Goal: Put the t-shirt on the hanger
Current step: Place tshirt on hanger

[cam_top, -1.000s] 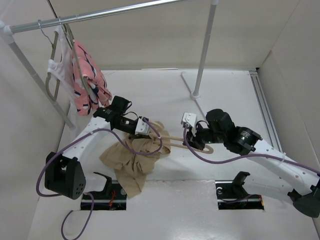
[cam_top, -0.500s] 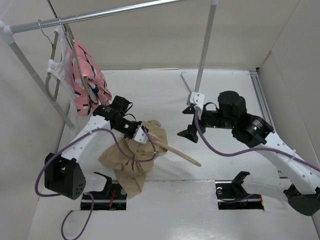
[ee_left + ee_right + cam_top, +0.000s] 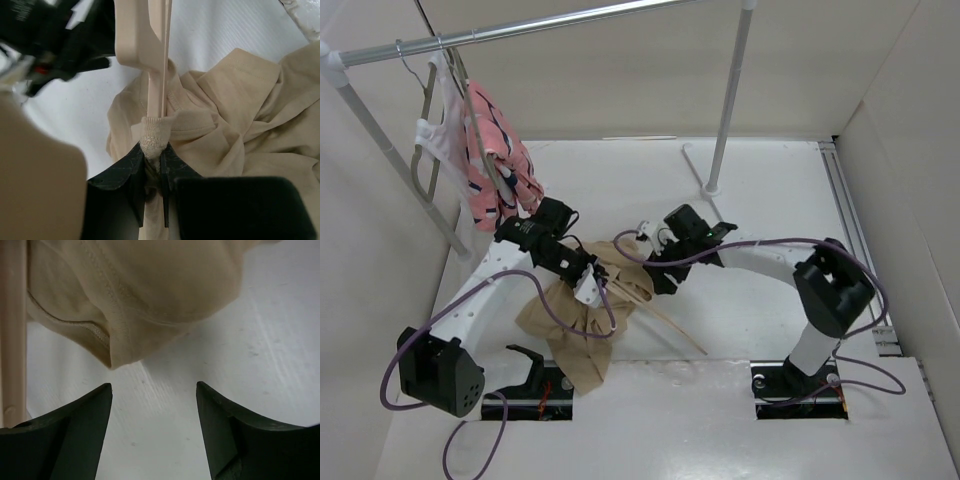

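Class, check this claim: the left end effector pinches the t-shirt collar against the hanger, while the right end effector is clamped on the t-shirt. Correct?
No. The right end effector is open and holds nothing, just short of the t-shirt, as the right wrist view shows. The left end effector does pinch the collar against the hanger.

L arm (image 3: 480,285) & R arm (image 3: 770,262): white links, blk joints, purple cables (image 3: 770,240).
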